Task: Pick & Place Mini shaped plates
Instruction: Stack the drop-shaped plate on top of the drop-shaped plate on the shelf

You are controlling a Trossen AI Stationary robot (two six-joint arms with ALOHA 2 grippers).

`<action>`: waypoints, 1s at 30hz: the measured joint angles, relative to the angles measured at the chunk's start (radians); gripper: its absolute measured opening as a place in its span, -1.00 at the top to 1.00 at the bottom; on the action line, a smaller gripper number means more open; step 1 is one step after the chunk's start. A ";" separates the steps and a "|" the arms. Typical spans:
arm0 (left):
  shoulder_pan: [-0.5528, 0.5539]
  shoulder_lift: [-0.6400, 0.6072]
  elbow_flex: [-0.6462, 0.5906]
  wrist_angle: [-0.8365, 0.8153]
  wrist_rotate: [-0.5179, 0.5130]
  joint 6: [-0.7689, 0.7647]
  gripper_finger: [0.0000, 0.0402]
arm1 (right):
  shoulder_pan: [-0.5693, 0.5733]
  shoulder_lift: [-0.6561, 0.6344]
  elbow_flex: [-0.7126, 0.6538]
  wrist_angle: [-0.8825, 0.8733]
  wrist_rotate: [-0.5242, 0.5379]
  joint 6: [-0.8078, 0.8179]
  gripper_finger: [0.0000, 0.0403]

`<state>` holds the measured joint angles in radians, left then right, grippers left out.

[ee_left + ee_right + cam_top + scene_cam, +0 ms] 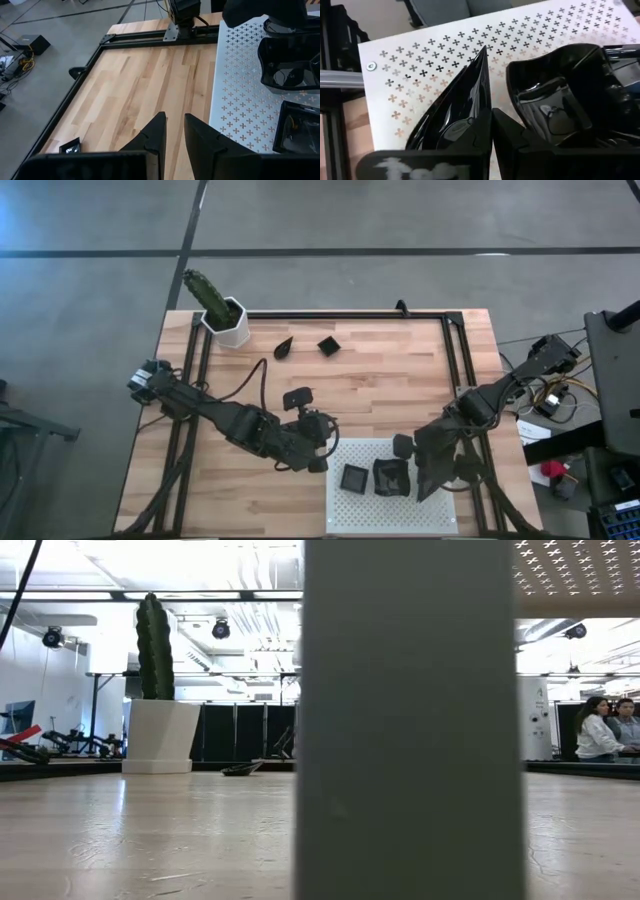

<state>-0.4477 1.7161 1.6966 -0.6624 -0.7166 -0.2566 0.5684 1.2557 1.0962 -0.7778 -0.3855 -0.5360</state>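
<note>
Black and glossy, a teardrop-shaped plate is pinched between the closed fingers of the right gripper, held over the white perforated board at the near right of the surface. On that board sit a wavy-edged square plate and, beside it, a plain square plate; both dishes look empty. Farther back on the bare wooden surface lie another teardrop plate and a small square plate, well apart from the board. The left gripper hovers just beside the board's left edge, fingers slightly parted and holding nothing. A white pot with a cactus stands at the far left corner.
</note>
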 joint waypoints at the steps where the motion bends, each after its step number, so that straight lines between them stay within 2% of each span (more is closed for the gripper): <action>1: 0.000 0.000 0.000 0.000 0.000 0.000 0.68 | 0.000 0.002 0.000 -0.001 0.000 0.004 0.96; 18: 0.000 0.000 0.000 0.000 0.001 0.000 0.68 | 0.001 0.001 0.000 -0.004 -0.003 0.168 0.96; 30: 0.000 0.000 0.000 0.000 0.001 0.000 0.68 | 0.001 -0.005 0.012 -0.101 -0.043 0.112 0.95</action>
<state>-0.4477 1.7161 1.6966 -0.6624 -0.7155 -0.2569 0.5697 1.2509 1.1084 -0.8791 -0.4280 -0.4240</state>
